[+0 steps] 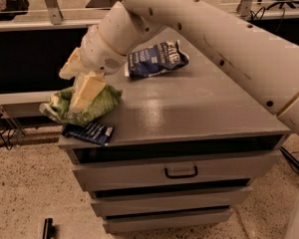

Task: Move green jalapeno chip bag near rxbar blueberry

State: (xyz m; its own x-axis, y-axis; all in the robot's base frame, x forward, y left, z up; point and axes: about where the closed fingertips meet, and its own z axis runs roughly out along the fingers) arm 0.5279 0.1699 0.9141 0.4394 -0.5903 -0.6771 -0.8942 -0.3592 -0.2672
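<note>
The green jalapeno chip bag (97,103) lies crumpled at the front left corner of the grey cabinet top (189,103). It overlaps the far edge of the rxbar blueberry (88,132), a small flat dark blue wrapper at the front left edge. My gripper (78,81) is right above the bag. Its fingers are spread: one cream finger (87,91) rests on the bag and the other stands up and to the left, off it. The bag's left part hangs past the cabinet's edge.
A dark blue chip bag with white lettering (157,59) lies at the back middle of the top. My big white arm (224,39) crosses above the right half. Below are drawers with a handle (181,172). Desks and cables stand behind.
</note>
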